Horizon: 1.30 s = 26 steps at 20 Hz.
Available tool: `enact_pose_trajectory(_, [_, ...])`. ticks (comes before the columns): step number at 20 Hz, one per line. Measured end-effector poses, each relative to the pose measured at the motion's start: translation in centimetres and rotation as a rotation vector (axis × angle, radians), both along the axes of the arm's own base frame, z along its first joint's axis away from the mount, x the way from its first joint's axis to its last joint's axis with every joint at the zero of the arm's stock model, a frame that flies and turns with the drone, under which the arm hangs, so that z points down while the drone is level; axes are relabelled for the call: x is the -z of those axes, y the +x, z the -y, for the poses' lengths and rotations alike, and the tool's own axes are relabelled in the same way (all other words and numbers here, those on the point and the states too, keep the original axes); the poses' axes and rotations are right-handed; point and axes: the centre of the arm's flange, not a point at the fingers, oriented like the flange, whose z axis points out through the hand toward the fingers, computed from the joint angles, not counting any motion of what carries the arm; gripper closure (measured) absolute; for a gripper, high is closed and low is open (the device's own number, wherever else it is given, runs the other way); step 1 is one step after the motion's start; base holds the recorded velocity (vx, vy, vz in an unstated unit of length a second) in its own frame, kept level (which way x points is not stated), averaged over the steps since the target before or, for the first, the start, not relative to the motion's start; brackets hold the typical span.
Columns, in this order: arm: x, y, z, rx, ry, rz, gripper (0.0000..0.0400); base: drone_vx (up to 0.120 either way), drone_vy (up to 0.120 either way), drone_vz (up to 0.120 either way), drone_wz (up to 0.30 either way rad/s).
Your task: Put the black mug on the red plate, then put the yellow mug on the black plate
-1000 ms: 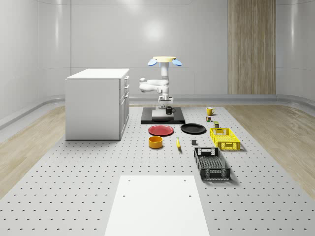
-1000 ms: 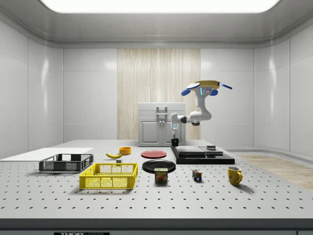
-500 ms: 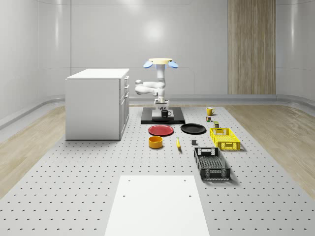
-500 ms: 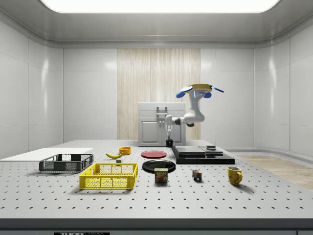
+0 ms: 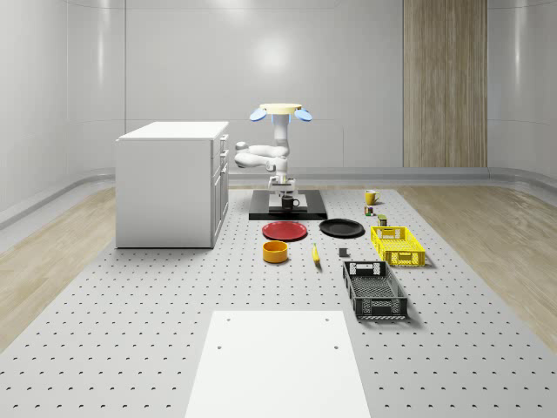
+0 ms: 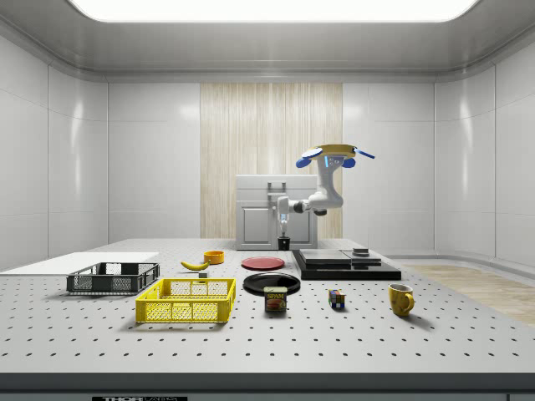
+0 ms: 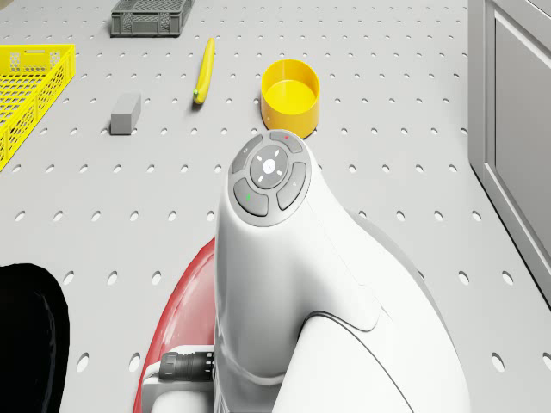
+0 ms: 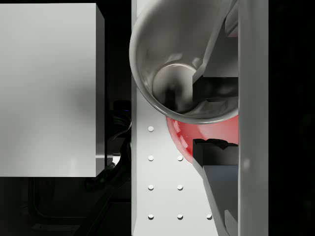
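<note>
Gripper carries the glossy black mug, fingers clamped on its wall, one inside and one outside.

Whole-scene view: the quadrotor drone hovers above the near edge of the flat black platform. It has drifted toward this view's left over the last second, and the mug has travelled with it, hanging clear of the platform. The round red plate lies just in front, on the perforated grey table. The round black plate sits beside the red one, and the yellow mug stands further back, upright and untouched.

Side view: the drone has shifted to this view's left, away from the platform. The gripper holds the mug above the far edge of the red plate, not yet over its centre and not touching it.

Drone view: the white arm housing covers most of the red plate, whose rim shows beside it. Beyond lie a yellow bowl, a banana and a small grey block.

Wrist view: the mug's open mouth faces the camera, with a finger inside it. A red crescent of plate shows past its rim.

Judgement: carry phase, nearly aligned. What remains is a short move forward, lowering and release.
</note>
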Motion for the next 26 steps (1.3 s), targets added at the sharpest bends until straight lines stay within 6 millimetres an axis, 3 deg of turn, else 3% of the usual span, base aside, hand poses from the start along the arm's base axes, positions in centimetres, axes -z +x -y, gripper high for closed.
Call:
enact_pose_trajectory(10, [0.0, 0.0, 0.0, 0.000, 0.000, 0.000, 0.0290, 0.104, 0.000, 0.000, 0.000])
enact_pose_trajectory(15, [0.0, 0.4, 0.0, 0.000, 0.000, 0.000, 0.0290, 0.000, 0.000, 0.000, 0.000])
enact_pose_trajectory(21, [-0.1, 2.5, 0.0, 0.000, 0.000, 0.000, 0.0290, 0.000, 0.000, 0.000, 0.000])
enact_pose_trajectory(26, [-1.6, 3.7, 0.0, 0.000, 0.000, 0.000, 0.0290, 0.000, 0.000, 0.000, 0.000])
